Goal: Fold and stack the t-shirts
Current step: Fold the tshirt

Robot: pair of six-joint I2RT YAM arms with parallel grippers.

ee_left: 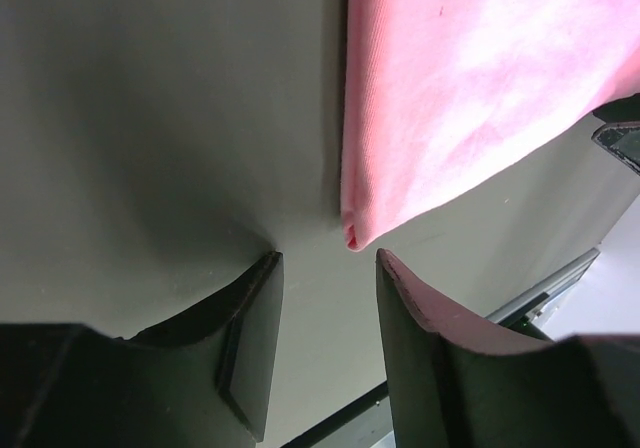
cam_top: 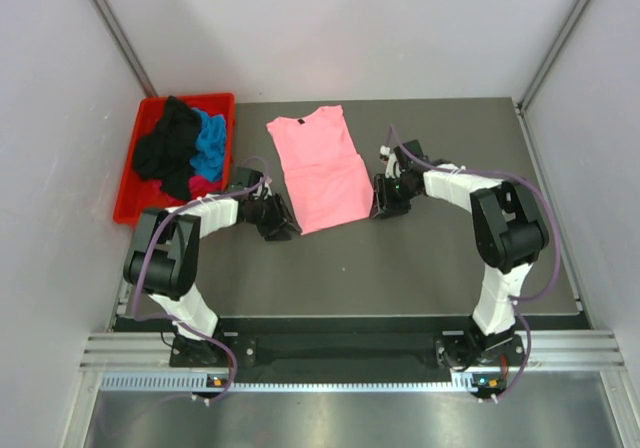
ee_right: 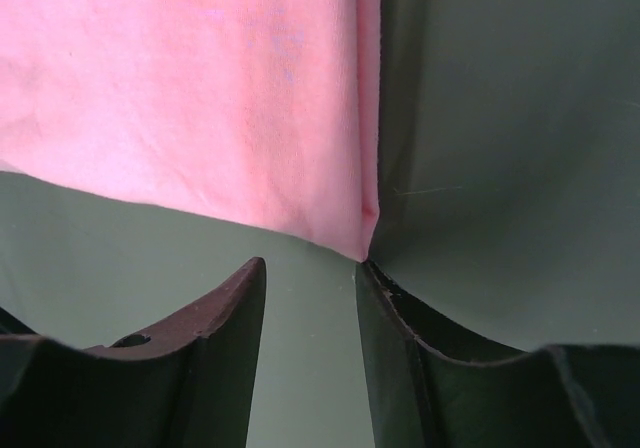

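Observation:
A light pink t-shirt (cam_top: pixel 318 166) lies flat on the dark table, sleeves folded in, collar at the far end. My left gripper (cam_top: pixel 281 224) is open at the shirt's near left corner; in the left wrist view that corner (ee_left: pixel 352 236) sits just ahead of the gap between the jaws (ee_left: pixel 330 260). My right gripper (cam_top: pixel 384 207) is open at the near right corner; in the right wrist view the corner (ee_right: pixel 362 243) touches the tip of the right finger (ee_right: pixel 375 278). Black, bright blue and magenta shirts (cam_top: pixel 183 150) lie heaped in the red bin.
The red plastic bin (cam_top: pixel 128 200) stands at the table's far left, beside the left arm. The dark table (cam_top: pixel 400 268) has a metal rail along its near edge (cam_top: pixel 340 348). White walls close in on both sides.

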